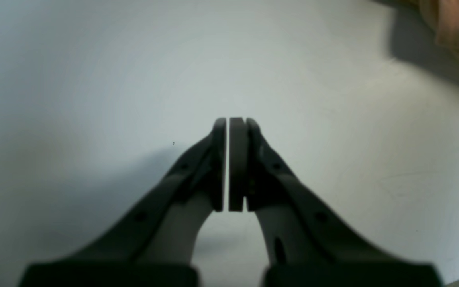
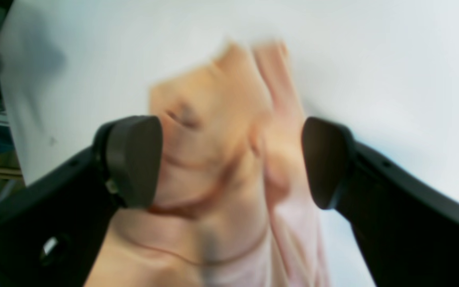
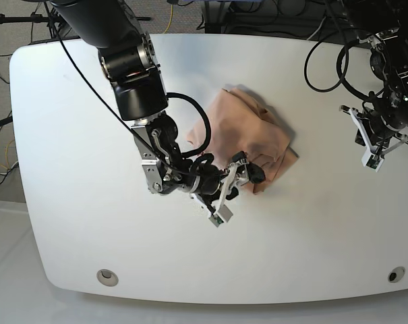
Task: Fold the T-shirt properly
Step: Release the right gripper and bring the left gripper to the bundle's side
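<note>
The left gripper (image 1: 228,123) hangs over the bare white counter (image 1: 94,79), its two dark jaws pressed nearly together with only a thin slit between them. A corner of the peach T-shirt (image 1: 458,36) shows at the upper right, well apart from the gripper.

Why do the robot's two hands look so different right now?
The right hand is wide open, while the left hand is shut tight. The right hand sits at the crumpled T-shirt, cloth between its fingers; the left hand is over bare table, away from the shirt. Both have dark fingers.
</note>
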You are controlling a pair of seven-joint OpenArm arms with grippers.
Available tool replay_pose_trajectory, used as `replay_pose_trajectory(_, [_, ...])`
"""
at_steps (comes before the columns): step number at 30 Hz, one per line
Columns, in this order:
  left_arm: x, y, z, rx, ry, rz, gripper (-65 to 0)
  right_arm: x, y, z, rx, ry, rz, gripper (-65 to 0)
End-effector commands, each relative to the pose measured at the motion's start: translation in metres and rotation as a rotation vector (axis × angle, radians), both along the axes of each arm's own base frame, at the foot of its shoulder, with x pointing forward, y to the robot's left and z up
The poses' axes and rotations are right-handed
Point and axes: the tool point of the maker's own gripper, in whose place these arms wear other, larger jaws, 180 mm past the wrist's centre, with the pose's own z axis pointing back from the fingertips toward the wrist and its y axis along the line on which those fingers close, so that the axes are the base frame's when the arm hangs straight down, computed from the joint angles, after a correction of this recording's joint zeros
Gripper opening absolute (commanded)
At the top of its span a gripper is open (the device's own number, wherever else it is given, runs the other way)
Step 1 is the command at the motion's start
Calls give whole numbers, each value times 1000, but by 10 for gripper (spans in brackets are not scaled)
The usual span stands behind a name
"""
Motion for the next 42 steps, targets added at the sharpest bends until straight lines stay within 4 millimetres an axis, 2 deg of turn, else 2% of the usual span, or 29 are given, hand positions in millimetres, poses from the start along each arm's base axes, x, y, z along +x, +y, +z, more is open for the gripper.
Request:
replay_pose_trajectory(1, [7,3,13,9,-45,-6,-650,12,8,44,51,-108,17,-139])
replay_pose_trajectory(5, [9,-1,19,15,-63,-21,-650,8,4,57,37,-159,32,-139])
replay_pose_trajectory(10, [18,-15,44,1,-149,-64,-646,-1,1,58,32,-172,39,-144])
replay_pose_trajectory(13, [24,-29,53,-64,-189,-98,-646,-4,-3,52,18,-164,36,-205])
replay_pose_trajectory(15, [27,-38,59,-117,-214,-124,-646,-4,-8,47,7,-157,32,-297])
replay_pose_trajectory(16, [28,-46,63,-157,-228,-142,-646,-5,-11,44,1,-155,29,-380])
replay_pose_trajectory(18, [28,-55,67,-209,-246,-167,-646,-5,-14,42,-7,-152,26,-504])
replay_pose_trajectory(19, [28,-61,70,-242,-254,-184,-646,-4,-18,40,-14,-150,24,-596])
replay_pose_trajectory(20, [25,-63,70,-260,-252,-195,-646,-4,-20,39,-20,-148,22,-650])
replay_pose_trajectory(26, [13,-90,73,-410,-242,-269,-646,0,-40,23,-63,-118,2,-613])
replay_pose_trajectory(29, [5,-109,66,-459,-204,-321,-646,7,-50,25,-71,-126,-17,-650])
replay_pose_trajectory(37, [-12,-151,42,-504,-91,-432,-647,22,-83,29,-70,-131,-102,-650])
replay_pose_trajectory(42, [-22,-177,31,-516,-33,-510,-647,24,-97,27,-92,-132,-118,-650])
